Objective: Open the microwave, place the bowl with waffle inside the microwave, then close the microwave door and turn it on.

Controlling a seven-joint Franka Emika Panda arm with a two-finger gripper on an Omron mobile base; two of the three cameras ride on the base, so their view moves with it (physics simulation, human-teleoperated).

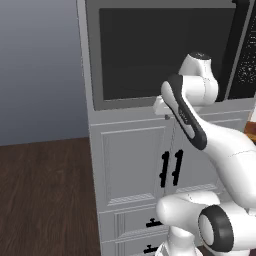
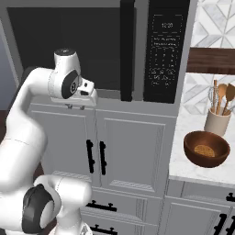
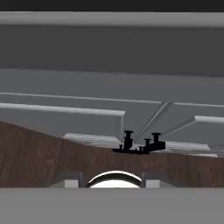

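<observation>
One reddish-brown round bowl [image 2: 206, 149] holding a waffle sits on the white table [image 2: 186, 167], well right of the jaws [image 2: 75, 106]; whether they are released or clenched cannot be told. Grey microwave door [image 2: 69, 46] is closed.

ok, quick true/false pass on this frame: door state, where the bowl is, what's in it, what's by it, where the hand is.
1. The microwave door is shut. True.
2. The bowl is inside the microwave. False: it sits on the counter to the microwave's right.
3. The bowl holds a waffle. True.
4. A utensil holder stands behind the bowl. True.
5. The robot's hand is over the bowl. False: it sits below the door's lower edge, above the grey cabinets.
6. The door handle runs horizontally. False: it is a vertical black bar.
</observation>
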